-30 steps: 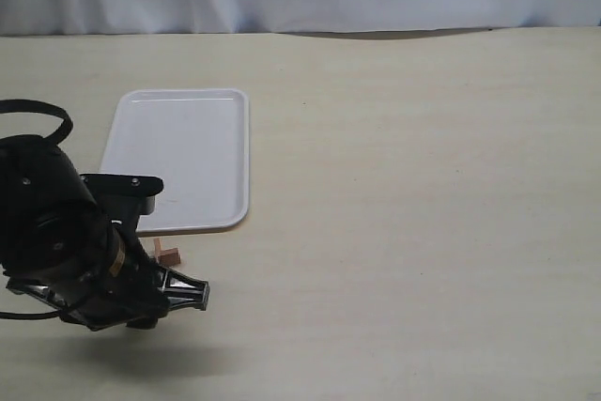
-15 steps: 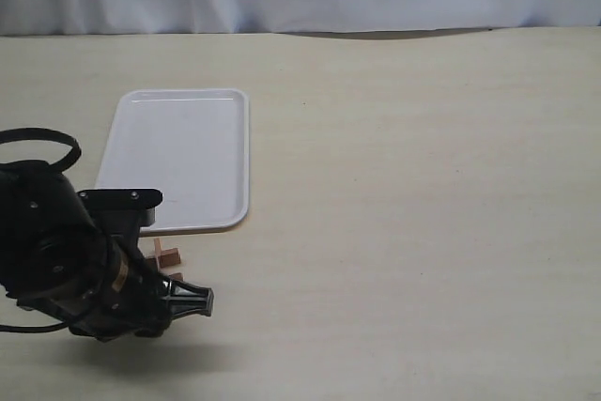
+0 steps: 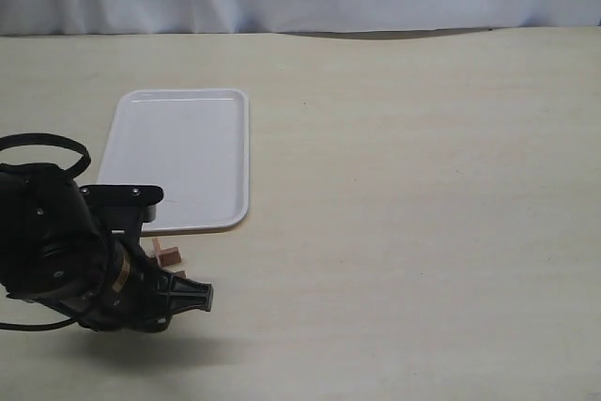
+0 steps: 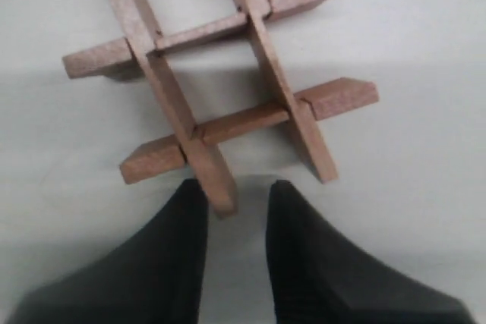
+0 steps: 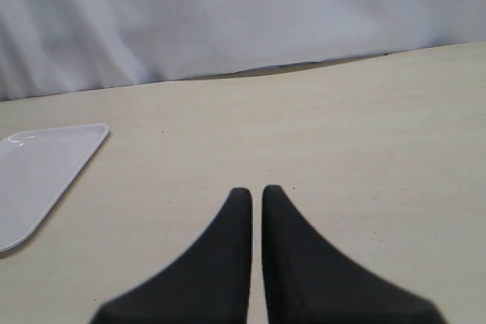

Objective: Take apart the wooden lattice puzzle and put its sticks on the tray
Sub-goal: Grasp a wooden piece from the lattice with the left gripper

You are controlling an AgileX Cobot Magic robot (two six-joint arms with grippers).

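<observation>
Beside tray [image 3: 178,138] on desk [image 3: 423,232]: left fingers [image 4: 175,256] parted around a stick [image 4: 171,104] end, puzzle [image 4: 205,32] intact. Grasp step; next close and pull it free. Right fingers [image 5: 224,263] clenched.

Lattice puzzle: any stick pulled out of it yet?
No; the left wrist view shows the wooden lattice puzzle with all four sticks interlocked in a hash shape.

The small reddish-brown puzzle [image 4: 220,81] lies flat on the desk [image 3: 423,232], whole, with its four notched sticks [image 4: 171,96] locked crosswise, two against two, in a hash shape. It sits just beside the near short edge of the tray [image 3: 188,152], a flat white rectangle with rounded corners and a low rim.
</observation>
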